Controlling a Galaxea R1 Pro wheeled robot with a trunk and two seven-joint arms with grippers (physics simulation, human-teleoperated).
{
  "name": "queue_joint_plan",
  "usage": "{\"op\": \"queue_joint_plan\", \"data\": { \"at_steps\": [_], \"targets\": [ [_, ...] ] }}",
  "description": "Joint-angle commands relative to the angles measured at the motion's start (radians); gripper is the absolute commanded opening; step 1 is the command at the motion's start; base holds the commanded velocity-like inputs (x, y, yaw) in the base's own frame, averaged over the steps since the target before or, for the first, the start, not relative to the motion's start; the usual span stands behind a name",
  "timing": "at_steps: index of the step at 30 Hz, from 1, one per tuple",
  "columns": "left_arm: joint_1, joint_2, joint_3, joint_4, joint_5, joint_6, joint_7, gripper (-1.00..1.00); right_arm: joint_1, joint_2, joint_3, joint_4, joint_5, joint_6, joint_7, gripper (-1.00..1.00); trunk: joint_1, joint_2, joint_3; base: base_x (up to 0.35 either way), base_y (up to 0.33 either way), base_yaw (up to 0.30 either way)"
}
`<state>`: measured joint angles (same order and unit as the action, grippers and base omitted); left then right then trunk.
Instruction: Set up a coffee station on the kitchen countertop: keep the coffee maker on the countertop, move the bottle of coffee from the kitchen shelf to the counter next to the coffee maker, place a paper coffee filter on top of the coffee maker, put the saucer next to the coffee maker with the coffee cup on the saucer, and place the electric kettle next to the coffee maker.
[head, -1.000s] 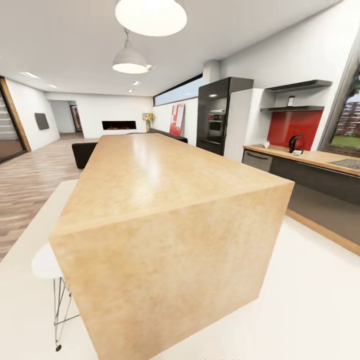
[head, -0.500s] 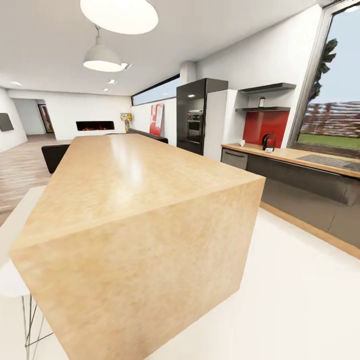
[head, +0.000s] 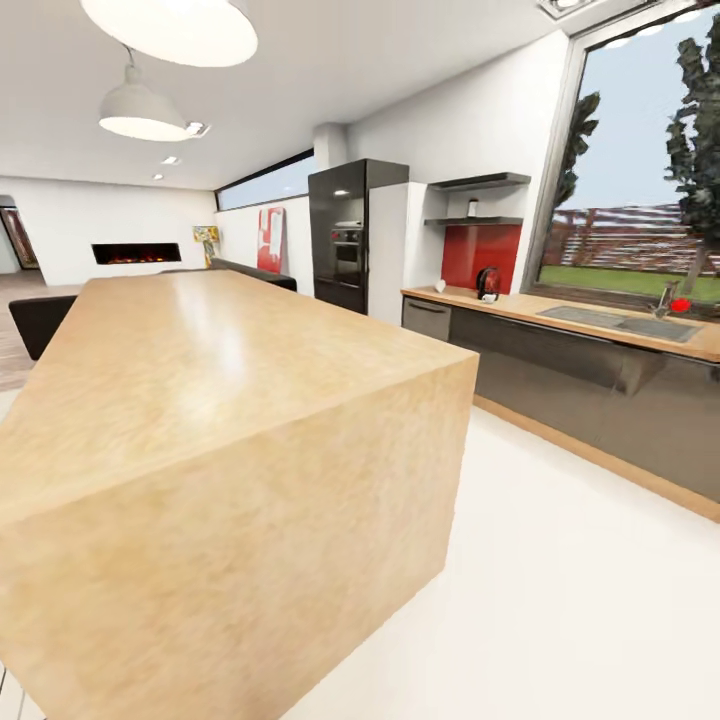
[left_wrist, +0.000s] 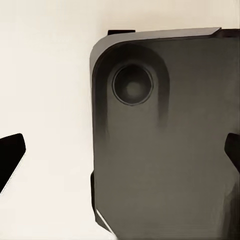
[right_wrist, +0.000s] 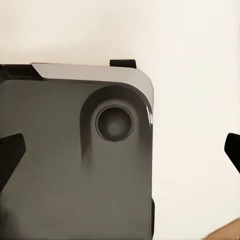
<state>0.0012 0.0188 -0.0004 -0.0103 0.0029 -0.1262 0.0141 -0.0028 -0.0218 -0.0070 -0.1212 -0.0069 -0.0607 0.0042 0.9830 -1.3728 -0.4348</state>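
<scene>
Right, from the head view I see the kitchen countertop (head: 560, 312) far ahead of both grippers, with the coffee maker (head: 489, 283) by the red backsplash and a small dark bottle of coffee (head: 473, 208) on the shelf (head: 472, 220) above. Each wrist view shows dark fingertips (left_wrist: 10, 157) at opposite edges over the robot's base, so both grippers look spread and empty. The bottle likely handles rigid and slick; I'd pinch its body below the cap.

Large wooden island (head: 200, 400) blocks the near left; its top is bare. White floor (head: 560, 560) forms an open aisle between the island's right face and the kitchen countertop (head: 560, 312). Countertop's far end crowded: electric kettle (head: 488, 283), small white item (head: 439, 286). Sink (head: 620, 322) sits nearer.
</scene>
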Motion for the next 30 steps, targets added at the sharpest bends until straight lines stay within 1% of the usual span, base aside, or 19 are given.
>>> {"op": "queue_joint_plan", "data": {
  "at_steps": [1,30],
  "targets": [
    [0.000,0.000,-0.001,0.000,0.000,-0.003,0.001,1.00,0.000,0.000,-0.001,0.000,-0.001,-0.003,0.000,1.00,-0.004,0.007,0.002,0.000,0.000,-0.267],
    [-0.002,0.000,-0.001,0.000,0.000,-0.004,0.003,1.00,0.000,0.000,-0.001,-0.001,-0.001,-0.003,0.000,1.00,-0.115,0.210,0.093,0.000,0.000,-0.267]
  ]
}}
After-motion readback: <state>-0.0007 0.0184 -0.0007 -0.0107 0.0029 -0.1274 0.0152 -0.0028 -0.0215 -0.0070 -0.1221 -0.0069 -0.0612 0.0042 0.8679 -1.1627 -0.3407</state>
